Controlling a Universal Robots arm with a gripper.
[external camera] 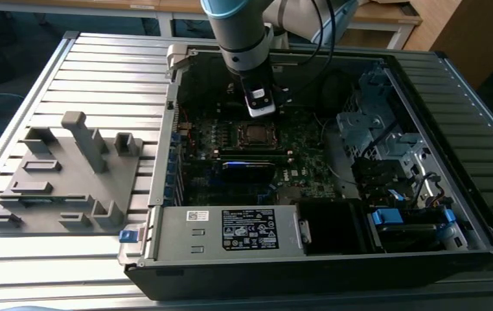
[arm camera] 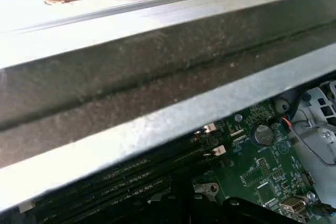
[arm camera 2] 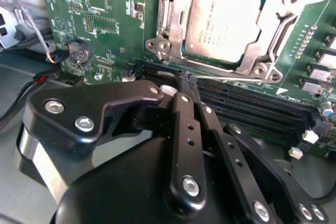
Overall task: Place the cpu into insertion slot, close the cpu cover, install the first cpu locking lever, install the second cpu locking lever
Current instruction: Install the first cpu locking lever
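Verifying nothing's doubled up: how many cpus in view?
1: the cpu sits on the motherboard, framed by the cpu cover. Others could be hidden behind the arm.

The cpu (arm camera 2: 223, 22) lies inside the window of the cpu cover (arm camera 2: 175, 22), memory slots (arm camera 2: 252, 103) just beside.

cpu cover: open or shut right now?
Shut. In the second wrist view the cpu cover lies flat, its frame overlapping the edges of the seated cpu. Whether it is latched: cannot tell.
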